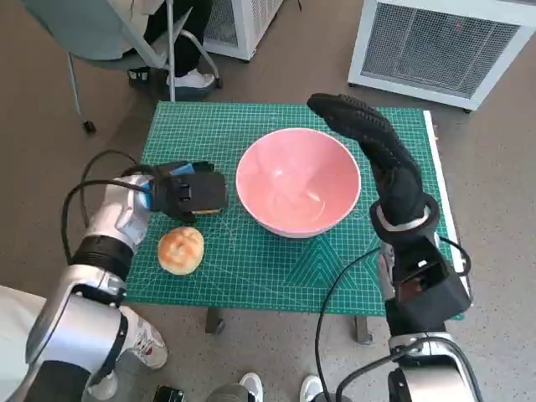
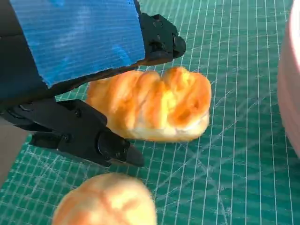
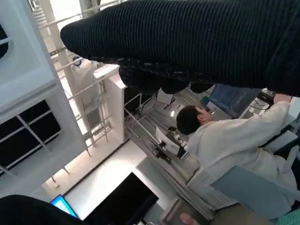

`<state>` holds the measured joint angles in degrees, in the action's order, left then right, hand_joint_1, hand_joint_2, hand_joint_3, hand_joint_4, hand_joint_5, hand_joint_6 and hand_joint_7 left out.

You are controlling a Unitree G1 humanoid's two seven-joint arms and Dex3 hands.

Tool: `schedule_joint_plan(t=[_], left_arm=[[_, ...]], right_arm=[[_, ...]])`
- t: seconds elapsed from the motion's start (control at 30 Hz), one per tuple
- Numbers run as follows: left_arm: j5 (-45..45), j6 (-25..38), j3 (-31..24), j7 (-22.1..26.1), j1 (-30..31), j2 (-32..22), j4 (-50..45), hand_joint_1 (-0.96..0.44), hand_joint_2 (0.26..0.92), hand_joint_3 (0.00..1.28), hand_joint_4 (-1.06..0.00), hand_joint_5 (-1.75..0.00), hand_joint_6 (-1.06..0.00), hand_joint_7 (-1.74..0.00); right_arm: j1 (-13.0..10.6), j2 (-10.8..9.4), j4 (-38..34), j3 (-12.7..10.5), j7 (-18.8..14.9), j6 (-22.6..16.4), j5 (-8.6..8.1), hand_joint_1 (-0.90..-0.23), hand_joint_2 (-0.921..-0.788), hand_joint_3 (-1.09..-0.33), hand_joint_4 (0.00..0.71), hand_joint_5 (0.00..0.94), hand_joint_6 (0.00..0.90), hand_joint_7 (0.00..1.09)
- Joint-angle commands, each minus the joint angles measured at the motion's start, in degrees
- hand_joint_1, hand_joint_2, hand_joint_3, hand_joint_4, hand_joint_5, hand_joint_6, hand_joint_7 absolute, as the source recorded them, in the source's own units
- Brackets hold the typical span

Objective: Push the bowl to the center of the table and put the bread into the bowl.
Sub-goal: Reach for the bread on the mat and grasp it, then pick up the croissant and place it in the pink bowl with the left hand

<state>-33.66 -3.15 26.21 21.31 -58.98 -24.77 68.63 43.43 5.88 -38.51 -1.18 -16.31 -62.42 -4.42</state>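
Note:
The pink bowl (image 1: 298, 180) stands on the green mat (image 1: 276, 268), about mid-table; its rim (image 2: 293, 84) shows in the left wrist view. An oblong braided bread (image 2: 150, 103) lies on the mat left of the bowl. My left hand (image 1: 188, 191) hovers over it and hides most of it in the head view. One finger (image 2: 159, 40) reaches over the loaf and another (image 2: 93, 138) lies just short of its near side, so the grasp is not closed. A round bun (image 1: 180, 249) (image 2: 105, 199) sits nearer me. My right hand (image 1: 368, 134) is raised to the right of the bowl, fingers pointing up, holding nothing.
A chair (image 1: 100, 33) and a person's shoe (image 1: 194, 79) are beyond the table's far left corner. White grilled units (image 1: 444, 46) stand on the floor behind. A person in white (image 3: 234, 140) shows in the right wrist view. Black cables (image 1: 79, 201) loop by my left forearm.

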Motion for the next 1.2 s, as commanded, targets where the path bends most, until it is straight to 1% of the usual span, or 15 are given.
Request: schedule_joint_plan(t=[0.03, 0.07, 0.13, 0.27, 0.3, 0.33, 0.37, 0.4, 0.47, 0.5, 0.6, 0.7, 0.8, 1.07, 1.2], left_arm=[[-1.08, -1.62, 0.73, -5.39, 1.72, 0.89, 1.42, -0.15, 0.831, 0.02, -0.31, -0.05, -0.4, -0.08], [-1.46, -1.96, 1.05, -6.64, 1.96, 0.99, 1.76, -0.15, 0.837, 0.02, -0.34, -0.05, -0.41, -0.09], [-2.0, -2.44, 1.55, -8.46, 2.27, 1.09, 2.28, -0.15, 0.857, 0.02, -0.42, -0.05, -0.46, -0.1], [-2.91, -3.15, 2.24, -11.24, 2.64, 1.17, 3.37, -0.14, 0.9, 0.02, -0.64, -0.09, -0.57, -0.19], [-3.09, -3.3, 2.38, -11.73, 2.67, 1.17, 3.65, -0.14, 0.907, 0.03, -0.67, -0.23, -0.57, -0.31], [-3.32, -3.49, 2.56, -12.29, 2.7, 1.12, 3.92, -0.13, 0.91, 0.03, -0.65, -0.32, -0.56, -0.37], [-3.46, -3.63, 2.7, -12.7, 2.71, 1.1, 4.14, -0.09, 0.914, 0.09, -0.63, -0.7, -0.52, -0.68], [-3.63, -3.88, 2.85, -13.25, 2.72, 0.97, 4.33, -0.06, 0.916, 0.13, -0.61, -0.95, -0.49, -0.89], [-3.81, -4.34, 3.03, -14.05, 2.69, 0.72, 4.6, -0.03, 0.919, 0.15, -0.6, -1.17, -0.5, -1.02], [-3.86, -4.53, 3.07, -14.34, 2.67, 0.62, 4.71, -0.02, 0.919, 0.15, -0.61, -1.24, -0.51, -1.07], [-3.87, -5.32, 2.95, -15.09, 2.52, 0.18, 4.92, -0.01, 0.92, 0.14, -0.61, -1.28, -0.54, -1.12], [-3.72, -5.99, 2.57, -15.47, 2.26, -0.26, 5.09, 0.0, 0.92, 0.12, -0.61, -1.25, -0.58, -1.2], [-3.1, -6.61, 1.77, -15.36, 1.63, -0.87, 4.87, 0.0, 0.92, 0.12, -0.61, -1.23, -0.59, -1.23], [0.9, -7.96, -2.84, -14.01, -1.92, -2.82, 0.69, 0.0, 0.92, 0.12, -0.64, -1.23, -0.56, -1.23], [2.98, -9.21, -5.64, -14.68, -2.4, -3.7, -4.46, 0.0, 0.921, 0.12, -0.65, -1.19, -0.54, -1.26]], right_arm=[[-1.4, -0.11, -0.31, -0.05, 0.19, 0.59, -0.29, -0.596, -0.921, -0.908, 0.298, 0.078, -0.001, 0.8], [-1.41, -0.18, -0.3, -0.01, 0.17, 0.64, -0.33, -0.596, -0.921, -0.908, 0.298, 0.079, -0.001, 0.8], [-1.42, -0.26, -0.33, 0.02, 0.14, 0.69, -0.4, -0.595, -0.921, -0.908, 0.297, 0.08, -0.001, 0.8], [-1.48, -0.33, -0.43, 0.03, -0.05, 0.74, -0.7, -0.592, -0.921, -0.907, 0.294, 0.084, -0.001, 0.8], [-1.47, -0.34, -0.48, 0.03, -0.11, 0.75, -0.79, -0.591, -0.921, -0.907, 0.294, 0.085, -0.001, 0.79], [-1.5, -0.35, -0.44, 0.04, -0.18, 0.8, -0.9, -0.591, -0.921, -0.906, 0.293, 0.086, -0.001, 0.79], [-1.52, -0.35, -0.4, 0.06, -0.22, 0.83, -0.97, -0.59, -0.921, -0.906, 0.292, 0.087, -0.001, 0.79], [-1.59, -0.36, -0.32, 0.07, -0.25, 0.87, -1.04, -0.59, -0.921, -0.907, 0.291, 0.088, -0.001, 0.79], [-1.68, -0.34, -0.26, 0.09, -0.3, 0.86, -1.13, -0.592, -0.921, -0.907, 0.29, 0.09, -0.001, 0.79], [-1.71, -0.33, -0.27, 0.1, -0.32, 0.84, -1.17, -0.593, -0.921, -0.906, 0.289, 0.092, -0.001, 0.79], [-1.81, -0.27, -0.29, 0.11, -0.36, 0.71, -1.23, -0.594, -0.921, -0.906, 0.287, 0.095, -0.001, 0.79], [-2.0, -0.22, -0.06, 0.14, -0.34, 0.67, -1.24, -0.596, -0.921, -0.906, 0.285, 0.099, -0.001, 0.79], [-2.2, -0.15, 0.33, 0.17, -0.29, 0.76, -1.24, -0.598, -0.921, -0.905, 0.284, 0.103, -0.001, 0.79], [-2.48, 0.2, 0.83, 0.0, -0.33, 0.91, -1.43, -0.601, -0.921, -0.903, 0.28, 0.115, -0.001, 0.79], [-2.57, 0.37, 0.89, -0.09, -0.39, 0.9, -1.64, -0.602, -0.921, -0.902, 0.277, 0.122, -0.001, 0.79]])
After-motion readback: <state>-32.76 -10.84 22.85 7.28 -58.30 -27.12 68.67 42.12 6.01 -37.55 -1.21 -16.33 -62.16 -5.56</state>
